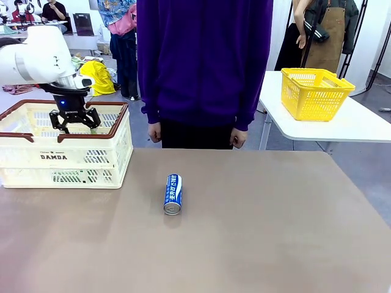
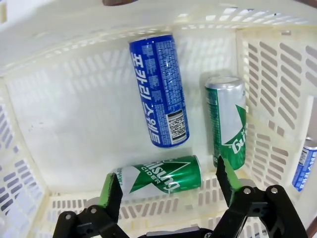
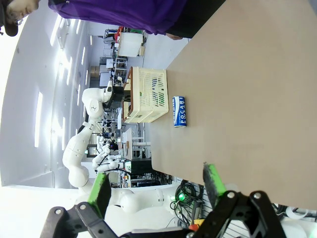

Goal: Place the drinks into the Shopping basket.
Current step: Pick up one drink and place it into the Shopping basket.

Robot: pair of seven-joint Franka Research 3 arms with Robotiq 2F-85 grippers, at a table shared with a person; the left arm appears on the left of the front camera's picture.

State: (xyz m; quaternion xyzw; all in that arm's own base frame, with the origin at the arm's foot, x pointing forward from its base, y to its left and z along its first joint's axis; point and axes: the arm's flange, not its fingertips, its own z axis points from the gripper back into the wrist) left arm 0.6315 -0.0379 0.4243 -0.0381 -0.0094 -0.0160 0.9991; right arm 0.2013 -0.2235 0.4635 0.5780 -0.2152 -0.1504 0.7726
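One blue can (image 1: 173, 195) is left lying on its side on the brown table (image 1: 275, 232), well apart from the shopping basket (image 1: 36, 160). Inside the basket, a second blue can (image 2: 159, 89) and two green cans (image 2: 157, 176) are seen lying on the floor. The left gripper (image 2: 168, 182) is held wide open and empty above them. The right gripper (image 3: 156, 186) is likewise spread open, with nothing held. The remaining can is judged light, rigid, smooth and prone to rolling; it is best gripped across its middle, jaws straddling the round body.
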